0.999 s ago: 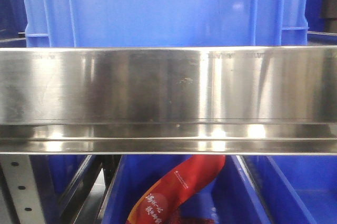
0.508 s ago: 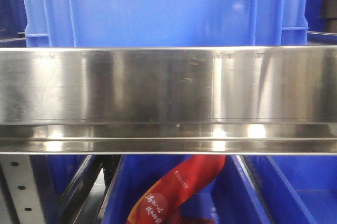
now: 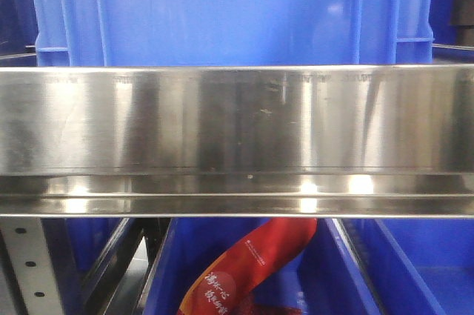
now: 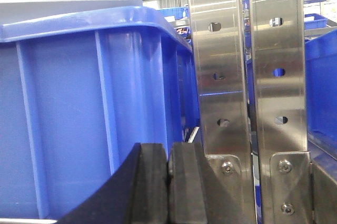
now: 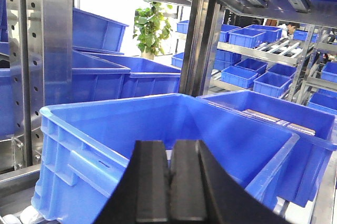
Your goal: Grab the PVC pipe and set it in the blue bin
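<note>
Steel racking lined with blue bins surrounds us. Our left gripper (image 4: 168,182) and right gripper (image 5: 169,192) are both closed, pads together, empty. No pipe visible anywhere, so we judge we're searching; next we must find it. The red packet (image 3: 244,270) carries white Chinese writing, too small to read.

Warehouse or stockroom. Steel racking with punched uprights (image 4: 218,71) and a shelf beam (image 3: 237,118); rows of blue plastic bins (image 5: 158,134) on shelves, more racks of them beyond (image 5: 253,37). Potted plant (image 5: 152,23) by a bright opening.
</note>
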